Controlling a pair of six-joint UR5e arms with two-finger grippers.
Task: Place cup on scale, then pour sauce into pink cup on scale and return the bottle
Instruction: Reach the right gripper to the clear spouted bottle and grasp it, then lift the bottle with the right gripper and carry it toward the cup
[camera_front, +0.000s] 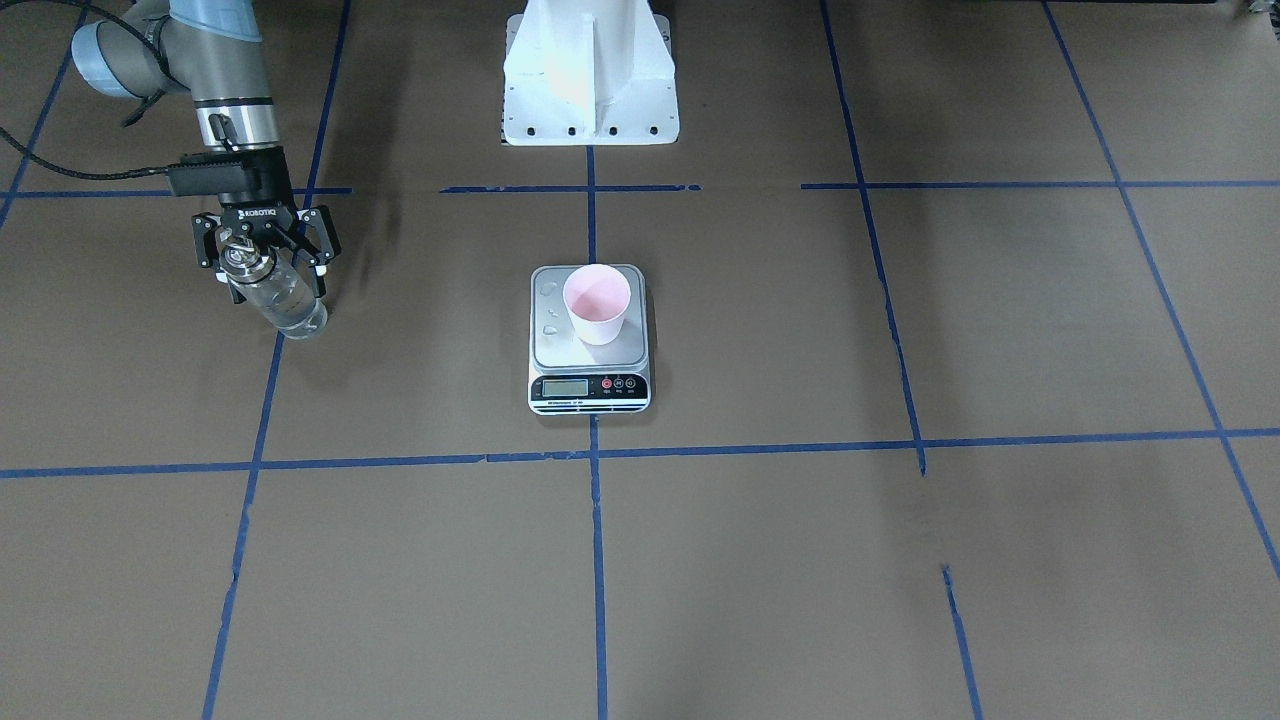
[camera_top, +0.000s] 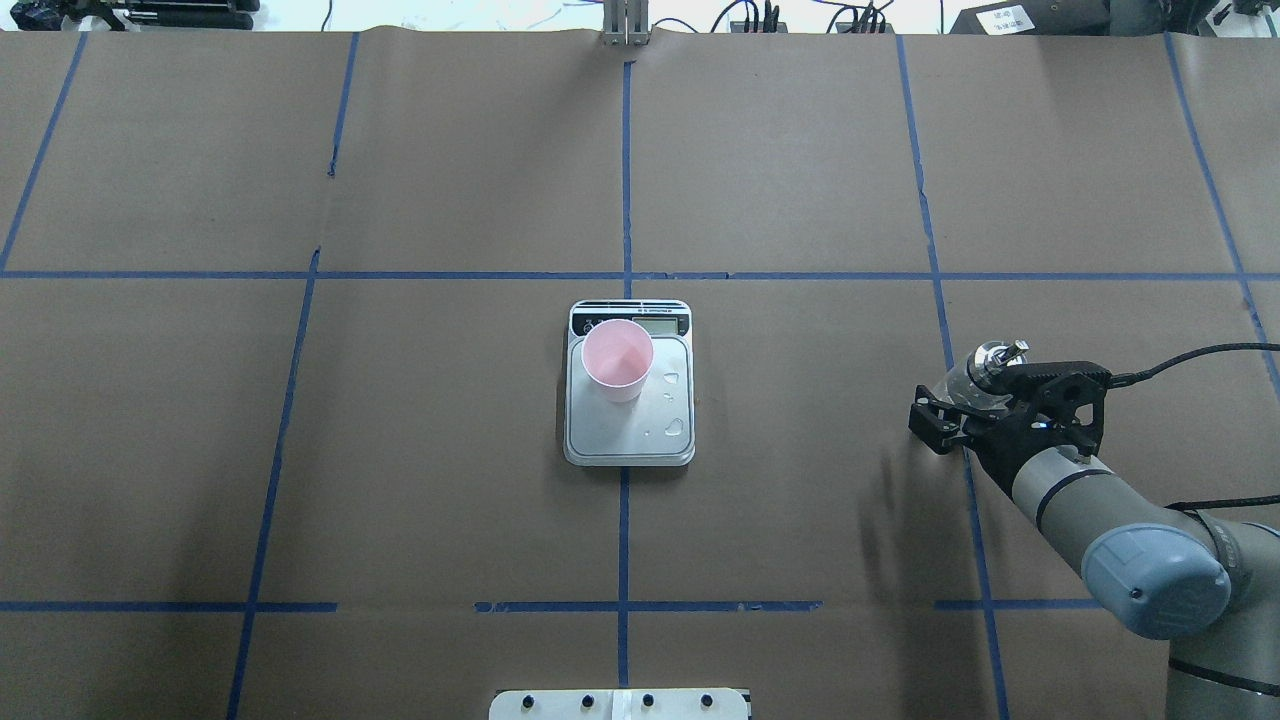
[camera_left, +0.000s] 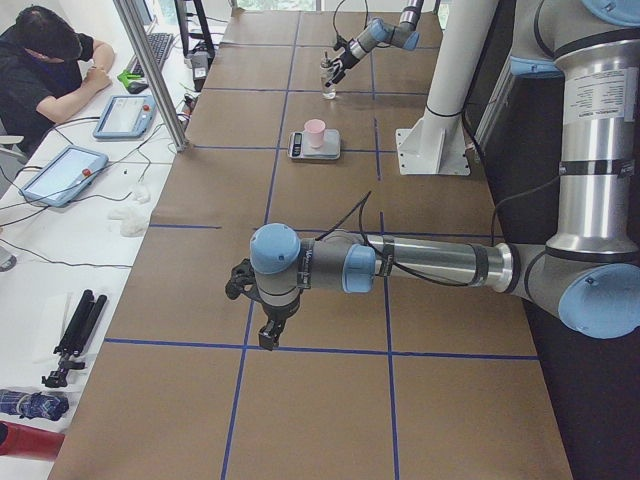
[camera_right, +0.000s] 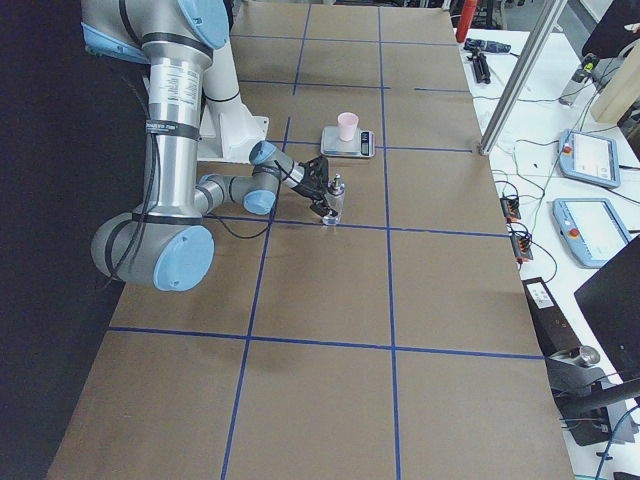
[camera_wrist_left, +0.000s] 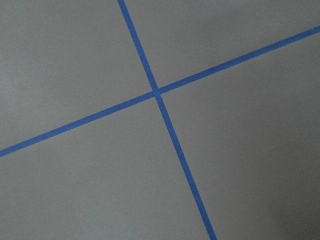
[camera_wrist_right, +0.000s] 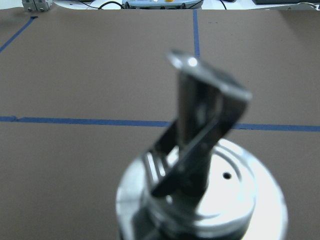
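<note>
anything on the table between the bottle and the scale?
No. In the overhead view only bare brown paper lies between the bottle and the scale. The front-facing view shows the same.

Desk (camera_top: 800, 150): covered in brown paper, marked into a grid by blue tape lines (camera_top: 626, 200). 1 tape crossing (camera_wrist_left: 156, 92) fills the left wrist view.

Side bench, exterior left view: a person (camera_left: 45, 60) seated at the far end, leaning over the white surface. 2 tablet-style pendants (camera_left: 62, 172) with blue-grey surrounds lie apart, cables trailing between them. A crumpled white cloth (camera_left: 130, 218) lies near the desk edge. A folded black tripod (camera_left: 75, 335) lies nearer the camera. An aluminium post (camera_left: 150, 70) stands at the desk's edge.

Exterior right view: the same post (camera_right: 520, 75) and both pendants (camera_right: 590, 155).
</note>
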